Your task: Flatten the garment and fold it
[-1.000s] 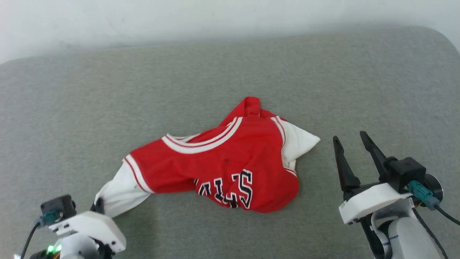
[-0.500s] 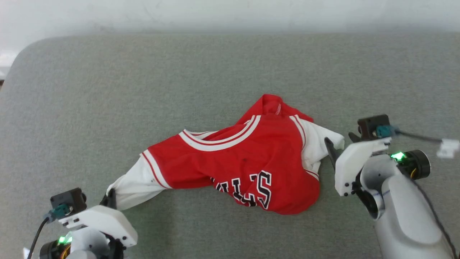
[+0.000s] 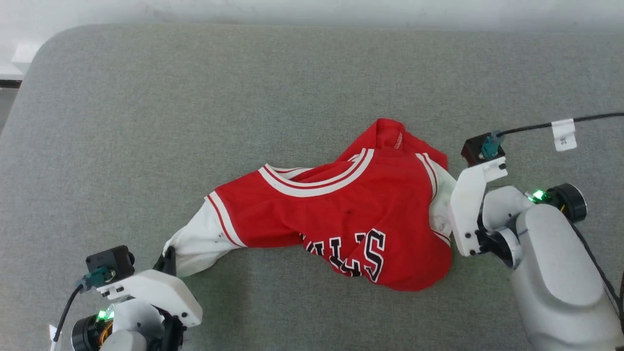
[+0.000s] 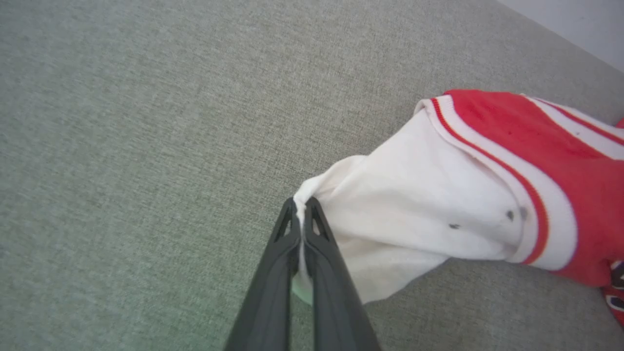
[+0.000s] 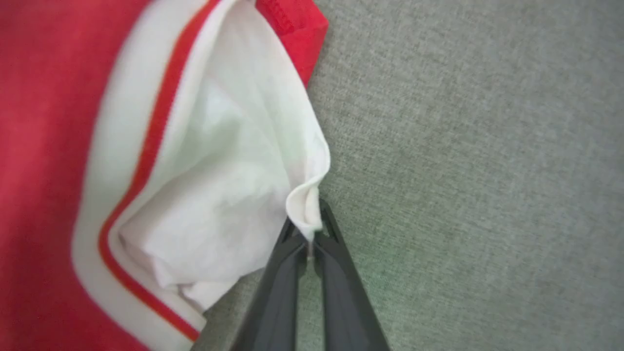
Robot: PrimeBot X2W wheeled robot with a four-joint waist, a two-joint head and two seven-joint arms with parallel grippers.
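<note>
Red BULLS jersey (image 3: 341, 214) lying crumpled mid grey fabric surface (image 3: 146, 97), lettering sitting upright at 6 o'clock. At jersey's 8 o'clock, left gripper (image 4: 303, 204) clamping white sleeve (image 4: 414, 204) tip. At 3 o'clock, right gripper (image 5: 312, 229) pinching edge of other white sleeve (image 5: 234, 185).

Right arm, lower right of head view: smooth pale-grey rounded forearm (image 3: 555, 287); white plastic wrist bracket (image 3: 467, 209) with small dark screws; black cube camera (image 3: 477, 149) with teal plug (image 3: 489, 146); black cable with white paper tag (image 3: 564, 135); green light (image 3: 538, 196); black round motor cap (image 3: 571, 201).
Left arm, lower left: matching white bracket (image 3: 156, 292), black camera cube (image 3: 109, 261).
Left gripper (image 4: 303, 204), right gripper (image 5: 312, 222): two long dark tapered fingers each, slotted cut-outs near tips.
</note>
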